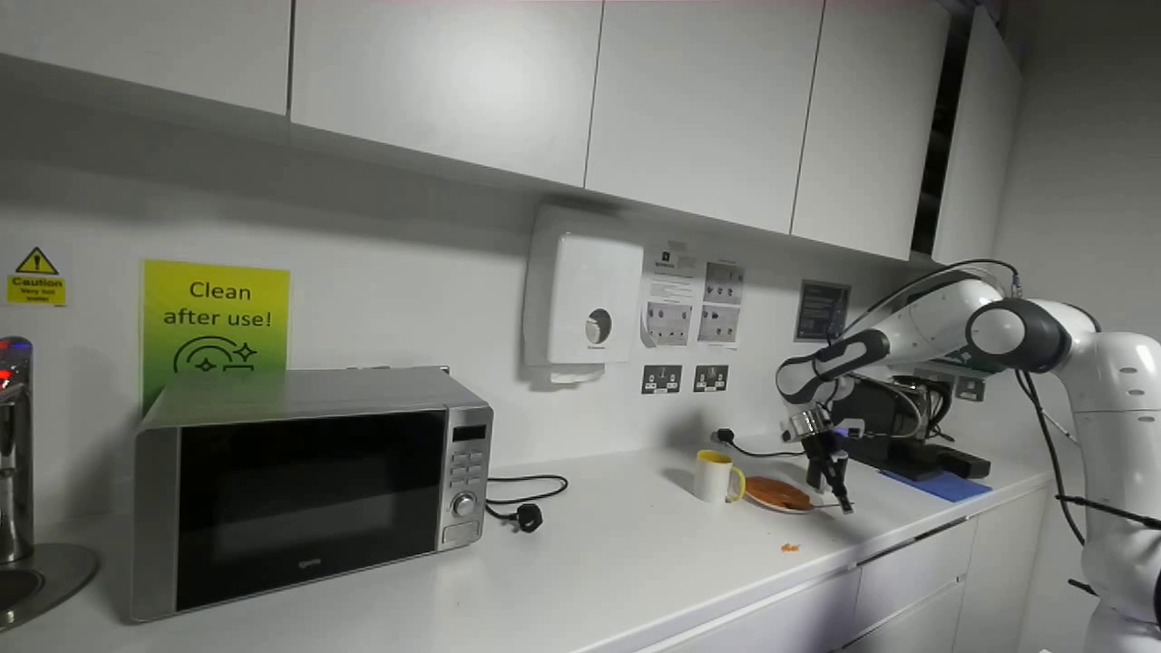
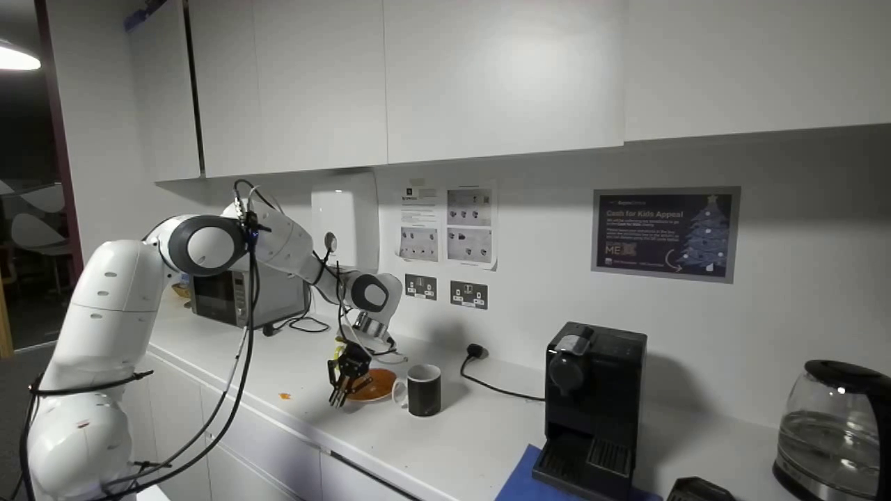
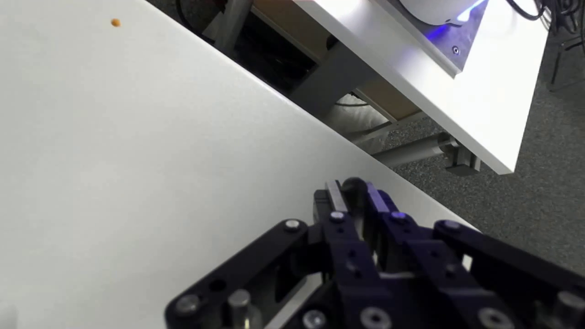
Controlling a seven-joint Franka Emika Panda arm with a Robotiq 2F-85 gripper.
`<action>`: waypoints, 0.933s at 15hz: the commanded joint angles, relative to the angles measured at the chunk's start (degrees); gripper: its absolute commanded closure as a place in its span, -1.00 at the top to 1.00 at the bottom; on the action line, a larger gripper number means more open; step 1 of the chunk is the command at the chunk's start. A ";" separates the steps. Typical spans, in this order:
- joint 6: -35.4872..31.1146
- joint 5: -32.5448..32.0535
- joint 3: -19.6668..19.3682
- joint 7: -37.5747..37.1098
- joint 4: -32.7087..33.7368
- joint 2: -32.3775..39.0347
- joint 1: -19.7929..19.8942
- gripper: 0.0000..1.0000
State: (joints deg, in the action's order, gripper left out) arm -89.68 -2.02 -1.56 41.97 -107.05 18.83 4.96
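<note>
Robotiq gripper (image 3: 356, 197), fingers (image 3: 336, 197) clamped on dk round-ended item (image 3: 354, 185), type unclear, over countertop's (image 3: 137, 173) near side; orange-surfaced plate (image 1: 785, 511) just beyond, btwn yellow-handled mug (image 1: 713, 477) L & blk mug (image 2: 424, 391) R.

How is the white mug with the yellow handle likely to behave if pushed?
The white mug looks rigid, so its straight walls probably won't give. Upright on the smooth-looking counter, it may slide if pushed low, tip if pushed high. Toppled, its round body could roll until the yellow handle catches.
</note>
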 commanded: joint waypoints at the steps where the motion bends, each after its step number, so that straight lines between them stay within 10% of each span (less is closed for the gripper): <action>1: 3.19 -4.14 0.29 -4.17 2.03 0.59 -0.64 -0.94; 14: 1.87 -12.58 0.77 -11.46 2.70 0.67 -1.67 -0.94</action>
State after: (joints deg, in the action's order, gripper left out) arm -89.12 -11.89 -1.07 33.27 -106.07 18.83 3.67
